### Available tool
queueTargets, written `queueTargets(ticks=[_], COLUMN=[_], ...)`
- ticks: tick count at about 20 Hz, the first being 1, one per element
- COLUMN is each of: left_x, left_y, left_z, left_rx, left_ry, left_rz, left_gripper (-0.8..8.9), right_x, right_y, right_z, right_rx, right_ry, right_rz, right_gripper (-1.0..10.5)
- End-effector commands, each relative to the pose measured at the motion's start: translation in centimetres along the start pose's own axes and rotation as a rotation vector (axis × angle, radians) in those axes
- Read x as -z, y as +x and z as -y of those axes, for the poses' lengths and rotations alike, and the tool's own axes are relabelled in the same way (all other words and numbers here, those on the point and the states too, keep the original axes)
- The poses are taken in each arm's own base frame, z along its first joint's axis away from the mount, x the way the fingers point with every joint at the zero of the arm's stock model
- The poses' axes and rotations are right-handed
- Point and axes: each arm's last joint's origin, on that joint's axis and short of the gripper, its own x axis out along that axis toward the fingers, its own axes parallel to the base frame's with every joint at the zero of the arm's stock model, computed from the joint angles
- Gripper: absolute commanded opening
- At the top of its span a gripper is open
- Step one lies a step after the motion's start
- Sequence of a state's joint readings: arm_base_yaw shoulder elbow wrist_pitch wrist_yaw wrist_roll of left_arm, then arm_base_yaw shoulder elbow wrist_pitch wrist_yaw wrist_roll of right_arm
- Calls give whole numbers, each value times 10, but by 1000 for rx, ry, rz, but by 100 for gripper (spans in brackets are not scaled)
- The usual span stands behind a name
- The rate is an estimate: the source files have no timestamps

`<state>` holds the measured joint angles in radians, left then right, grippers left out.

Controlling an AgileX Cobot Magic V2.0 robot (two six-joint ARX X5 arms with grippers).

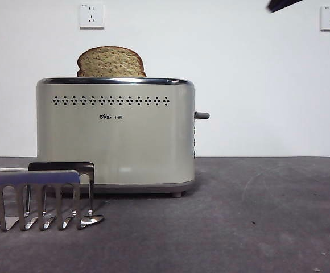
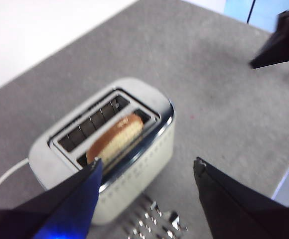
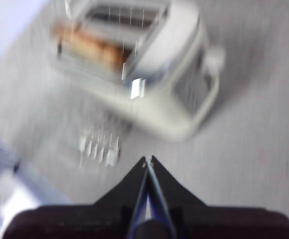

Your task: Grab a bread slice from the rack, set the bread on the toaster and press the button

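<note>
The slice of bread (image 1: 111, 62) stands in a slot of the cream toaster (image 1: 115, 133), its domed top sticking out above the chrome rim. The left wrist view shows the slice (image 2: 115, 141) in the slot nearer the holed side of the toaster (image 2: 134, 159). The steel rack (image 1: 45, 196) stands empty in front of the toaster's left half. The grey lever (image 1: 202, 115) sticks out on the toaster's right side. My left gripper (image 2: 147, 169) is open and empty, high above the toaster and rack. My right gripper (image 3: 148, 160) is shut and empty, high above the table beside the toaster (image 3: 149, 74).
A white power cord (image 1: 3, 169) runs left from the toaster. Two wall sockets (image 1: 91, 15) are on the white wall behind. A black arm tip (image 1: 281, 4) shows at the top right of the front view. The grey tabletop (image 1: 267, 216) extends right of the toaster.
</note>
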<state>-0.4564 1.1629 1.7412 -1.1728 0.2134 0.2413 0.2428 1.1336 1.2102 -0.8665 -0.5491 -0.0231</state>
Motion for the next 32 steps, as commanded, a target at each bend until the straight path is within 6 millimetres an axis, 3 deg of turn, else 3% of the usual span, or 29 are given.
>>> queueTargets(ticks=[1, 5, 24, 26, 28, 32], left_x=[4, 11, 13, 11, 3, -6], left_y=[0, 0, -1, -3, -12, -54], left_z=[1, 3, 4, -1, -11, -26], left_rx=[12, 30, 33, -37, -125, -302], left_ry=[-17, -29, -34, -4, 12, 59], left_rz=[-38, -109, -131, -98, 19, 399], left_gripper=[286, -21, -3, -3, -3, -3], right_x=[13, 25, 27, 27, 27, 27], right_y=[-10, -26, -30, -30, -30, -30], right_z=[-7, -17, -19, -19, -19, -19], right_rx=[-8, -10, -4, -3, -3, -3], right_ry=[-37, -33, -37, -37, -37, -37], right_rz=[-60, -85, -74, -74, -74, -73], right_gripper=[-11, -11, 1, 1, 1, 1])
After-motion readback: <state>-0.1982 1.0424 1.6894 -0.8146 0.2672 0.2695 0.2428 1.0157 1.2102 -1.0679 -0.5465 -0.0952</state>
